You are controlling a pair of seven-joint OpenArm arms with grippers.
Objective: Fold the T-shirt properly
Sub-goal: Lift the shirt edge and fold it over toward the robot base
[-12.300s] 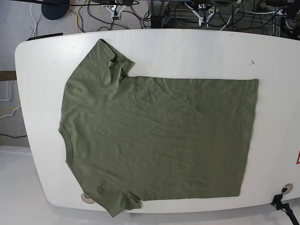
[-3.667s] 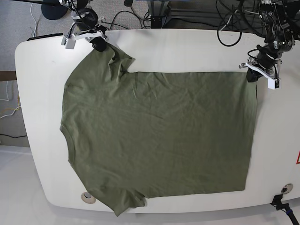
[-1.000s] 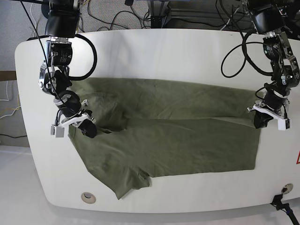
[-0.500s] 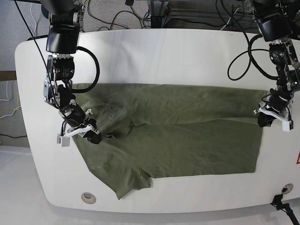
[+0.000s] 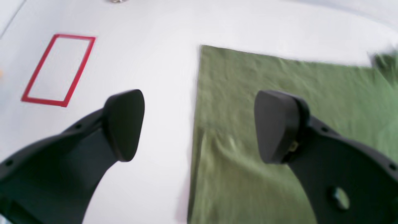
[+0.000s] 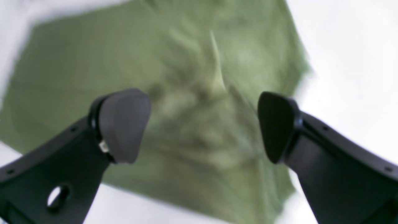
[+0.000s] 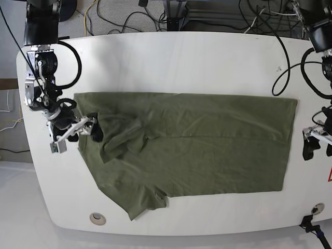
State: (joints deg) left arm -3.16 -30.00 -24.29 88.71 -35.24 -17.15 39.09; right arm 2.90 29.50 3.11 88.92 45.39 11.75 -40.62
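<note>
The olive-green T-shirt (image 7: 207,155) lies on the white table (image 7: 171,57), its far long side folded over toward the near side. One sleeve (image 7: 142,202) sticks out at the near left. My left gripper (image 7: 317,148) stands open just off the shirt's right edge, holding nothing. In the left wrist view that left gripper (image 5: 202,127) straddles the cloth's straight edge, with the T-shirt (image 5: 279,81) below it. My right gripper (image 7: 83,134) is open at the shirt's left end. Seen from the right wrist, the right gripper (image 6: 199,127) hovers over the blurred, crumpled T-shirt (image 6: 192,62).
A red tape rectangle (image 5: 59,70) marks the table right of the shirt's edge. Round fittings sit near the table's front at left (image 7: 96,218) and right (image 7: 317,208). Cables (image 7: 218,15) lie on the floor behind the table.
Both grippers have opened and let go of the shirt. The left one slid right, off the cloth; the right one moved left and back. The folded layer now lies flatter.
</note>
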